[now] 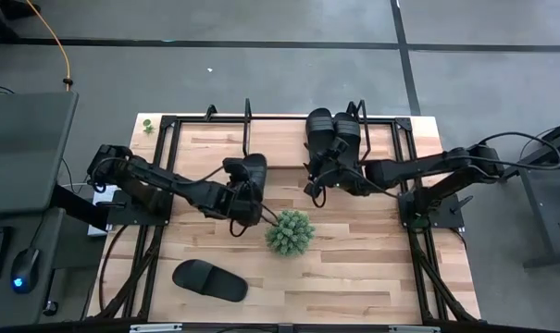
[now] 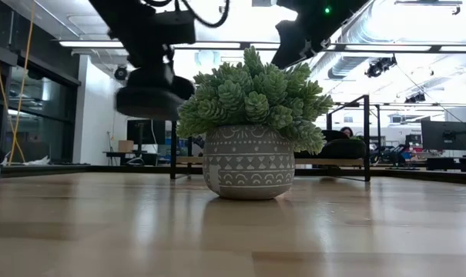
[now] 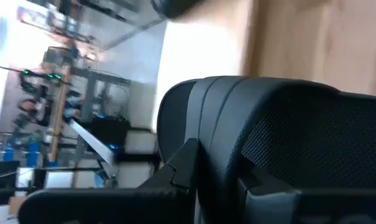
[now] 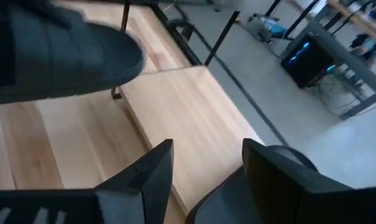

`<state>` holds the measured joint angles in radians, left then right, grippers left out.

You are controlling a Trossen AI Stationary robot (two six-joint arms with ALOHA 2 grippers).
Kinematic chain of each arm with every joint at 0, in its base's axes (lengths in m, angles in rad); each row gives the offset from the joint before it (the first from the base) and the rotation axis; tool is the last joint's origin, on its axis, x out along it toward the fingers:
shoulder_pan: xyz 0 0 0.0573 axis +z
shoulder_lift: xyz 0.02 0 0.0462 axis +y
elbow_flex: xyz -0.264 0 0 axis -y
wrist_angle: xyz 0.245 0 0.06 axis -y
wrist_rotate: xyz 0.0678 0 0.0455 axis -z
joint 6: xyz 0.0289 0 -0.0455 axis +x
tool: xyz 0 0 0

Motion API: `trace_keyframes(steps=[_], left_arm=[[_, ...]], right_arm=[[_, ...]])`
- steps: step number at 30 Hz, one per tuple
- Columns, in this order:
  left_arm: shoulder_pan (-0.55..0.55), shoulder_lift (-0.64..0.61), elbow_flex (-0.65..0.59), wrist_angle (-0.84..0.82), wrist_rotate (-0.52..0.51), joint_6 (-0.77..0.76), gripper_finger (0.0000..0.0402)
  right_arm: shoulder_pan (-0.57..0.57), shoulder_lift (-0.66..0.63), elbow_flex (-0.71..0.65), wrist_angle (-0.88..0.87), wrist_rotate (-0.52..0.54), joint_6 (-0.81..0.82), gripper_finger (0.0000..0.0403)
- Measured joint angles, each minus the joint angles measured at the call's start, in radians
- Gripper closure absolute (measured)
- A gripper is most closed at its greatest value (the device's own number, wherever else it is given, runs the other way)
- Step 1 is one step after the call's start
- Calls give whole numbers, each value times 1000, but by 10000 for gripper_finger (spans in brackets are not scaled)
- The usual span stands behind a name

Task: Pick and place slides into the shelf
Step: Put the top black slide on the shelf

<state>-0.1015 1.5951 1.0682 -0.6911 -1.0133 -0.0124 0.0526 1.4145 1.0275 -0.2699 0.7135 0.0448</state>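
My left gripper is shut on one black slide, held in the air left of the green plant. Two slides lie side by side on the right part of the shelf; the low view shows them behind the plant. Another slide lies flat on the near left of the table. My right gripper is open just in front of the two shelved slides, touching nothing I can see. My left gripper has the slide pinched between its two fingers, which straddle the ribbed strap side. The fingers slant in from the table's left and above. The slide is lifted clear of the table and hangs roughly level below the gripper.
A potted spiky green plant stands mid-table, just right of and nearer than the held slide. The shelf's black end frames rise at both sides. The left half of the shelf plank is bare wood.
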Motion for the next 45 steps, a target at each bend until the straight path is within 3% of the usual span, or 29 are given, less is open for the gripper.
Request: trace_keyframes(steps=[8, 18, 22, 30, 41, 45], left_arm=[[78, -7, 7, 168, 57, 179, 369], [214, -10, 47, 194, 145, 199, 369], [271, -9, 47, 237, 247, 245, 369], [367, -9, 47, 365, 434, 342, 369], [451, -9, 47, 457, 454, 406, 369], [488, -9, 10, 551, 515, 454, 369]], right_arm=[[-69, -2, 0, -36, -71, -22, 219], [-152, -2, 0, -41, -188, -45, 219], [-178, -2, 0, -41, -243, -59, 219], [-197, -2, 0, -57, -260, -72, 219], [-201, -2, 0, -69, -261, -116, 219], [-223, -2, 0, -70, -280, -125, 219]])
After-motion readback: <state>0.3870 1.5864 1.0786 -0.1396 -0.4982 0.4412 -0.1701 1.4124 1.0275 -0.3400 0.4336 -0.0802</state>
